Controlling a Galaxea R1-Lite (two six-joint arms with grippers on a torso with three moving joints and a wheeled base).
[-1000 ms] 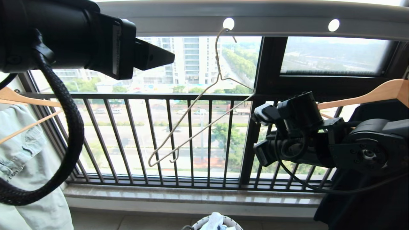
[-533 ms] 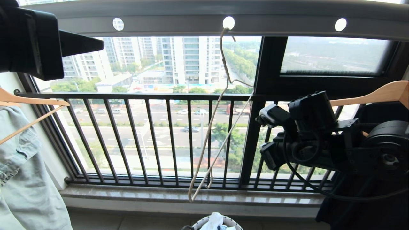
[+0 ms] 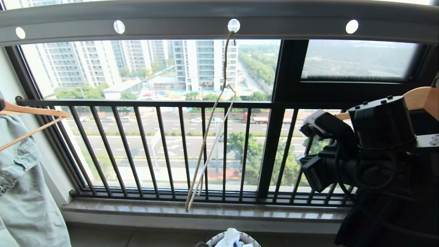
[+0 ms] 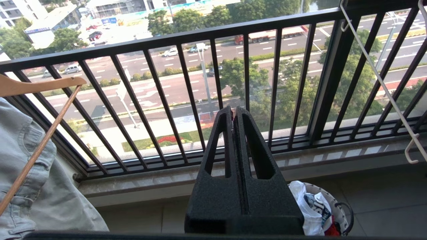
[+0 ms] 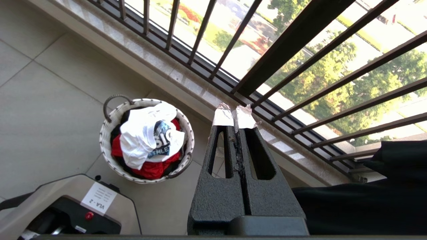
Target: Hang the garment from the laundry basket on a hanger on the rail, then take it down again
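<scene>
The hanger (image 3: 209, 137), thin cream wire, hangs bare and edge-on from a hole in the grey rail (image 3: 171, 20). In the left wrist view the hanger (image 4: 377, 73) is off to the side of my left gripper (image 4: 233, 108), which is shut on nothing and points at the window bars. The garment (image 5: 146, 136), a white T-shirt with a blue print, lies crumpled on top in the laundry basket (image 5: 101, 140) on the floor. My right gripper (image 5: 235, 115), with taped tips, is shut and empty, high above the floor beside the basket. The right arm (image 3: 377, 137) fills the right of the head view.
A black barred window railing (image 3: 154, 103) and a stone sill (image 3: 205, 212) run behind the hanger. A pale denim piece (image 3: 20, 192) on a wooden hanger hangs at the left. A black shirt (image 3: 377, 223) hangs at the right. Red cloth (image 5: 151, 170) lies under the T-shirt. The robot base (image 5: 66, 206) stands near the basket.
My left arm has pulled away from the hanger and out of the head view. The hanger has swung round to hang edge-on. My right arm has drawn back to the right.
</scene>
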